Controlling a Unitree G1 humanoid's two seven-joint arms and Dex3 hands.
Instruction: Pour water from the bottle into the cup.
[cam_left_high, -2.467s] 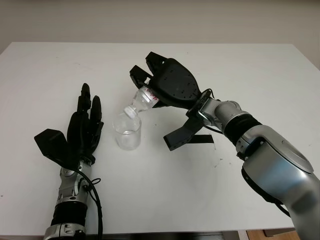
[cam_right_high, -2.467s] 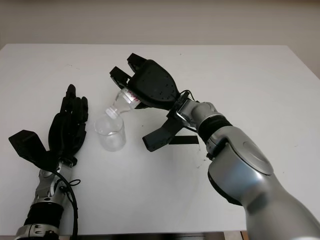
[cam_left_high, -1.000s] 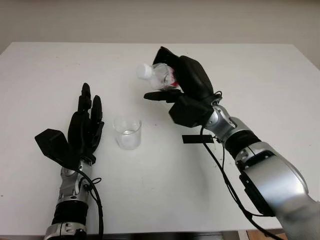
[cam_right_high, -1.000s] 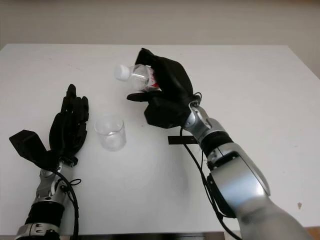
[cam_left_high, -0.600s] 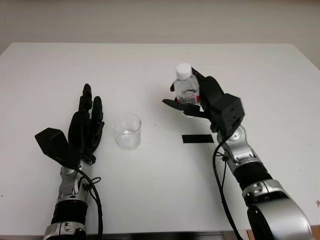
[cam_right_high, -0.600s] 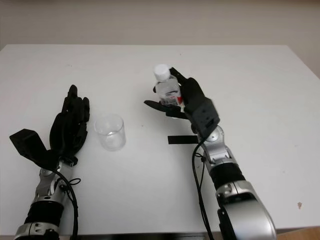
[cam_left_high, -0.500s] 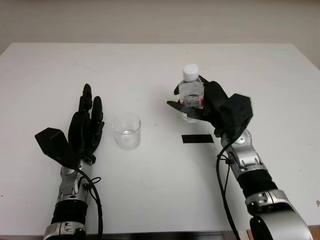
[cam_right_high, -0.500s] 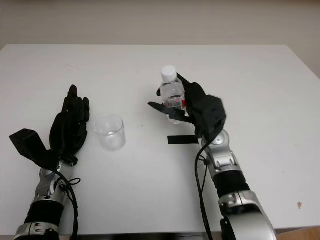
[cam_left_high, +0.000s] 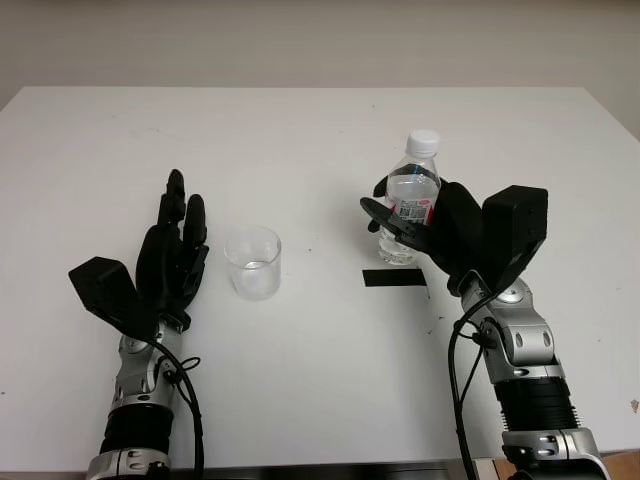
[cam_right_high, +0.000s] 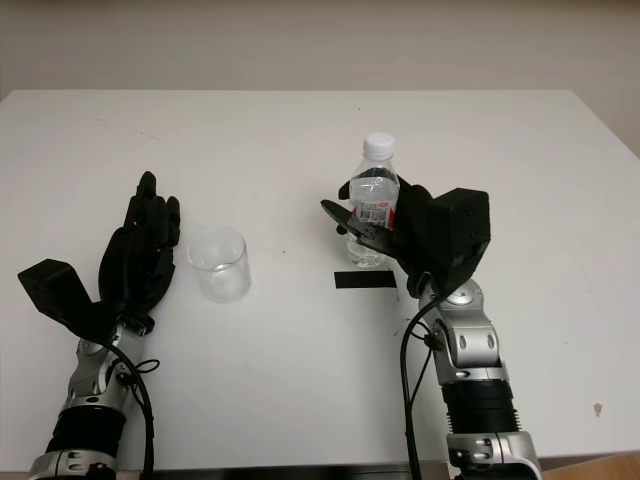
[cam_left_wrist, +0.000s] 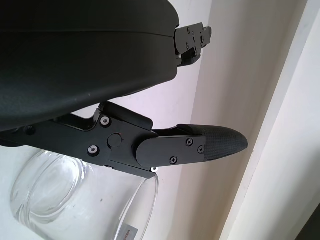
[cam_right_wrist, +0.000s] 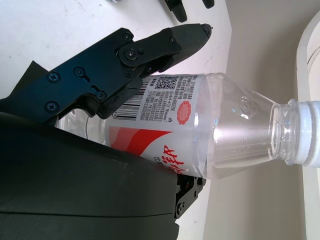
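Note:
A clear plastic bottle (cam_left_high: 411, 196) with a white cap and a red-and-white label stands upright, right of the table's middle. My right hand (cam_left_high: 400, 222) is shut on it, thumb in front and fingers behind. The bottle's base is low, just behind a black tape strip (cam_left_high: 394, 277); I cannot tell if it touches the table. In the right wrist view the bottle (cam_right_wrist: 200, 120) lies across the palm with water in it. A clear glass cup (cam_left_high: 253, 262) stands left of the middle, a little water in it. My left hand (cam_left_high: 180, 215) is open just left of the cup (cam_left_wrist: 75, 195).
The white table (cam_left_high: 320, 130) stretches wide behind both hands, and its far edge meets a pale wall. A gap about a hand's width separates the cup from the bottle.
The bottle went from tilted over the cup to upright, then my right hand carried it right to just behind the tape strip. The left hand and the cup stayed put.

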